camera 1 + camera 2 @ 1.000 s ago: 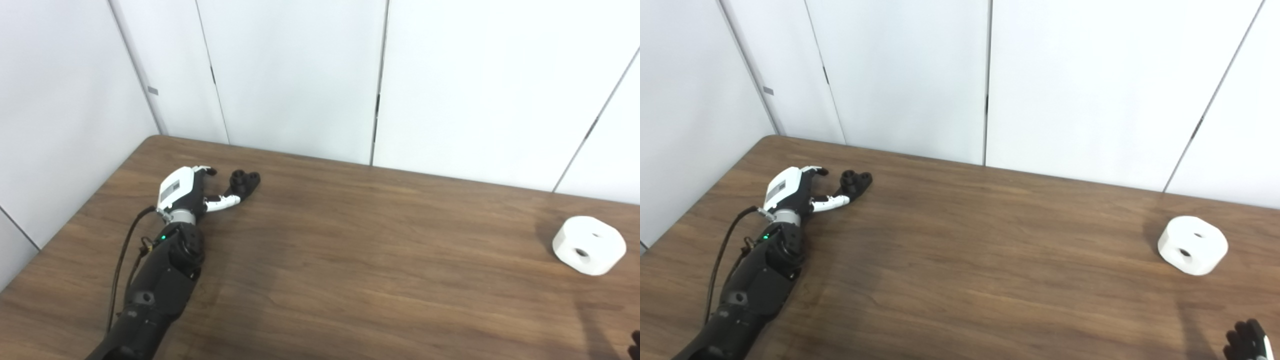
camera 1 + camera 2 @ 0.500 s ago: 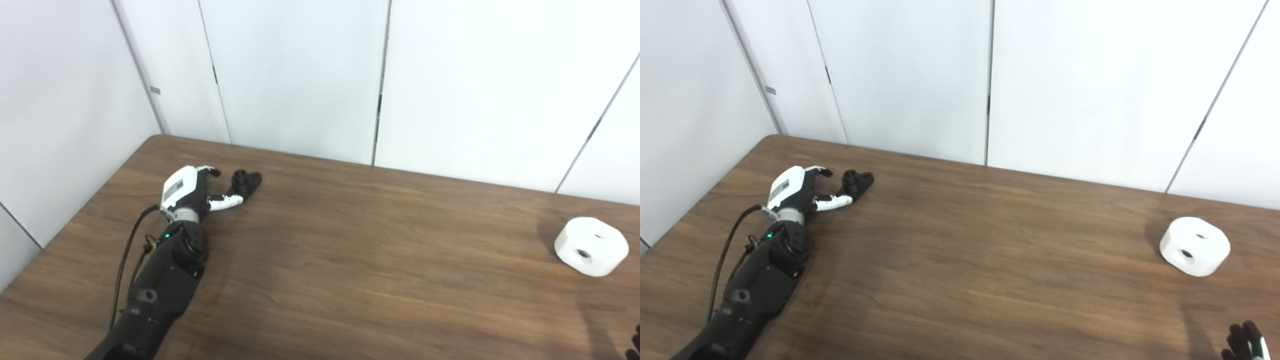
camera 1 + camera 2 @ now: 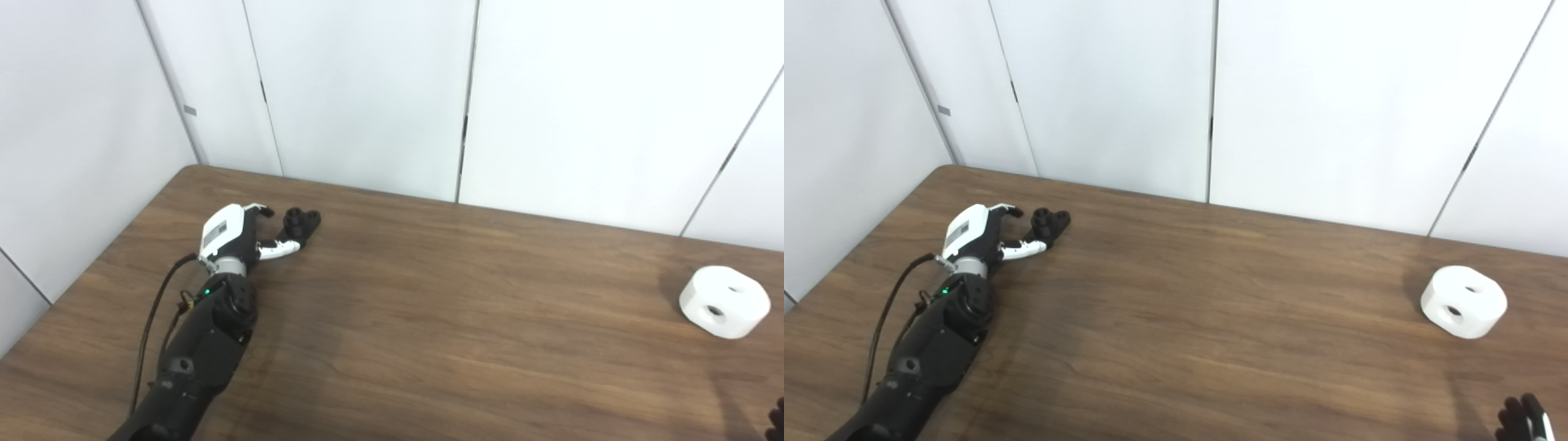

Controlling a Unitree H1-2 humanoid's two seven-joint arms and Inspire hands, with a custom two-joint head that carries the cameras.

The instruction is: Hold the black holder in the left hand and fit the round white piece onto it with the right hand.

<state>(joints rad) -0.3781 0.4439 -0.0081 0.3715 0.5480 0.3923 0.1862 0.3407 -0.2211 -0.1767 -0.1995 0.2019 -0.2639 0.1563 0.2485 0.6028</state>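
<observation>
Left hand: the white-backed left hand [image 3: 236, 231] lies spread at ten o'clock, thumb reaching toward the small black plastic holder [image 3: 299, 223], not yet gripping
Round white plastic piece [image 3: 724, 301]: three o'clock on the brown wooden tabletop [image 3: 441, 318], untouched
Right hand [image 3: 1526, 421]: five o'clock, only fingertips visible, posture unclear

The left hand [image 3: 989, 236] reaches, fingers apart, beside the black holder [image 3: 1048, 223]; the round white piece [image 3: 1463, 301] lies well apart.

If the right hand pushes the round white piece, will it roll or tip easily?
Probably not: the round white piece is squat and lies on a broad face on the table, so it would likely slide. It looks rigid, its holes perhaps offering grip.
</observation>
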